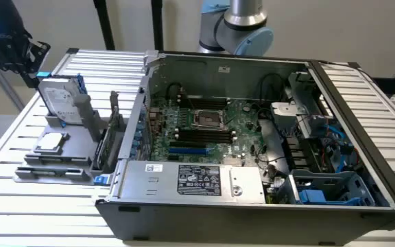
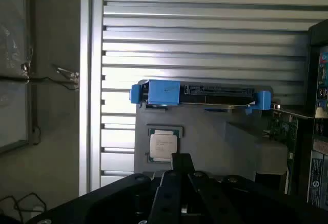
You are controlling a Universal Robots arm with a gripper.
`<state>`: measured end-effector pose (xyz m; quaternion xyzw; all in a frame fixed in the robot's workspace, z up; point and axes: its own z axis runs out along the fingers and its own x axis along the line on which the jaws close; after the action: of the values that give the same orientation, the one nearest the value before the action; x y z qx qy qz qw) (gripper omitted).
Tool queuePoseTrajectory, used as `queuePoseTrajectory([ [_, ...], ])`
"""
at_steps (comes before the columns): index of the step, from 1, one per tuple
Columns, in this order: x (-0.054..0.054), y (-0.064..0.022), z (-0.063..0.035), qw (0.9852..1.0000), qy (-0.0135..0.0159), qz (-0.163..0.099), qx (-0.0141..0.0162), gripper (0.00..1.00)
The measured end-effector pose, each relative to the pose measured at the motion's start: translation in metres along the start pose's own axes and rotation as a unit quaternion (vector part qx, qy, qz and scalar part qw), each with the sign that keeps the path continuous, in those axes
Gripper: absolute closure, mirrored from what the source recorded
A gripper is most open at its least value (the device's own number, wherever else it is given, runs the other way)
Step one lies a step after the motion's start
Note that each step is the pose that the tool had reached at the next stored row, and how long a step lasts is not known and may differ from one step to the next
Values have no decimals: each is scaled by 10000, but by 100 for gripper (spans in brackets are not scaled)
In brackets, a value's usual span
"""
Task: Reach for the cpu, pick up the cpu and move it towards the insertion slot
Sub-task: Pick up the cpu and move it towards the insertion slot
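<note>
One cpu (image 1: 51, 142) lies flat, silver top up, in a shallow pocket of a grey holder (image 1: 66, 165) on the exterior view's left, outside the computer case (image 1: 252, 221). In the wrist view the cpu (image 2: 163, 145) sits inside a thin green surround on that holder (image 2: 215, 137). The claw (image 2: 181, 161) hangs above it, its dark tip over the chip's edge but apart from it. Its links run in to a single point, so I judge the tips drawn together with nothing between them.

Just beyond the cpu a hard drive (image 1: 61, 100) with blue rails stands on edge in the same holder, and the wrist view shows this hard drive (image 2: 218, 92) from above. The holder rests on a slatted metal worktop (image 1: 19, 206).

The insertion slot (image 1: 209, 119), a shiny frame around a dark centre, lies on the motherboard inside the case, with the long black memory slots (image 1: 201, 136) on its near side. It is well apart from the cpu, with the case wall between them.

By my reading the step in hand is the reach, and the cpu is not yet gripped. Taking so flat a chip calls for tips parted wider than the chip and squared to its pale edges, and a descent that keeps clear of the upright drive.
</note>
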<state>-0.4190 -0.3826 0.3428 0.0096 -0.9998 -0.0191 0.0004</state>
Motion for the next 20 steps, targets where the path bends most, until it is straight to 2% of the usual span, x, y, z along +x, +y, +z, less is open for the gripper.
queuePoseTrajectory([
  [13, 5, 0, -1, 10000, 1, 0, 0, 89],
  [20, 121, -17, 16, 10000, 0, -1, 0, 89],
])
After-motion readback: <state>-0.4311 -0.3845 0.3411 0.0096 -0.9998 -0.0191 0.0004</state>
